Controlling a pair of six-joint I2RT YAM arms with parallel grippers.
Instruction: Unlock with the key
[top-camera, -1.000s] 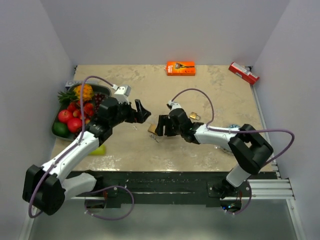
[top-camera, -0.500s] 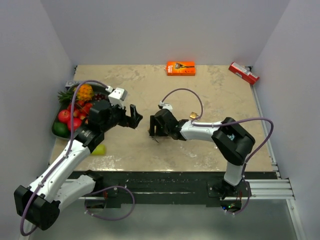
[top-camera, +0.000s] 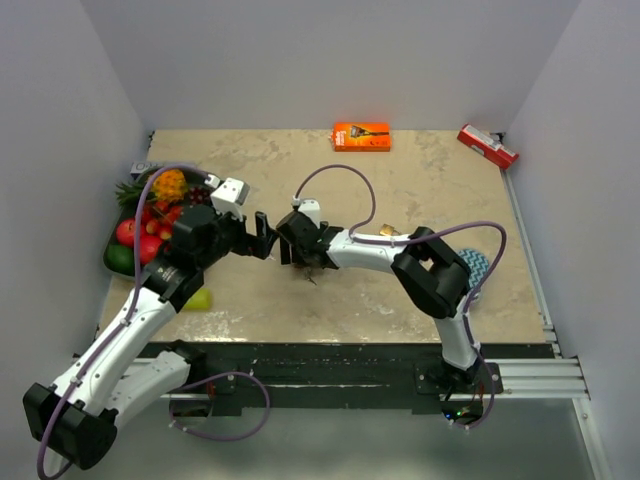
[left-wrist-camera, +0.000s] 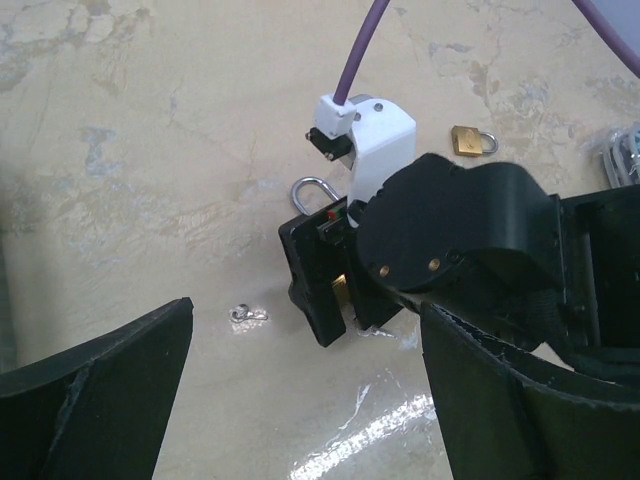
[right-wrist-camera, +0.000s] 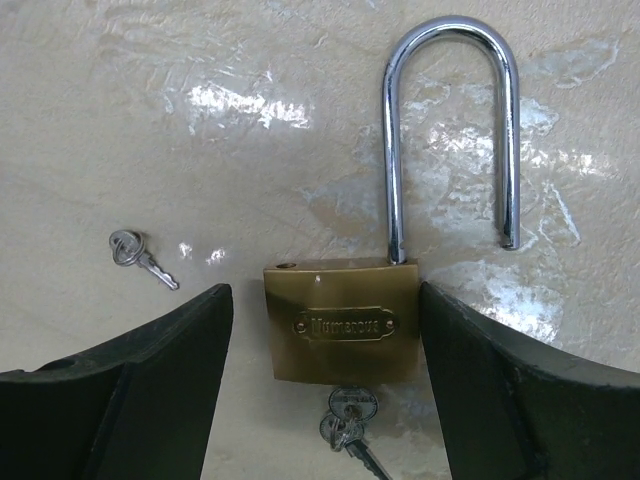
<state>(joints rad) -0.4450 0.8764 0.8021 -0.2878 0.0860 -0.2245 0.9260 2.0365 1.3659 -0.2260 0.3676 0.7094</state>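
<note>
A brass padlock (right-wrist-camera: 340, 322) lies flat on the table, its shackle (right-wrist-camera: 450, 40) sprung open with one leg free of the body. A key (right-wrist-camera: 348, 415) on a small ring sticks out of its underside. My right gripper (right-wrist-camera: 325, 300) is open, its fingers straddling the lock body, with a gap showing on the left side. A loose key (right-wrist-camera: 143, 258) lies to the left. My left gripper (left-wrist-camera: 300, 345) is wide open and holds nothing, just left of the right gripper (top-camera: 290, 250) and higher up. From there the shackle (left-wrist-camera: 313, 190) and the loose key (left-wrist-camera: 247, 314) show.
A second, smaller padlock (top-camera: 388, 232) lies further right. A tray of fruit (top-camera: 112, 262) sits at the left edge, with a green fruit (top-camera: 198, 299) near it. An orange box (top-camera: 361, 136) and a red box (top-camera: 487, 146) are at the back. A blue cloth (top-camera: 477, 268) lies right.
The right arm has stretched leftward across the table and its jaws have widened a little. The left gripper has drawn back slightly to the left, still open.
</note>
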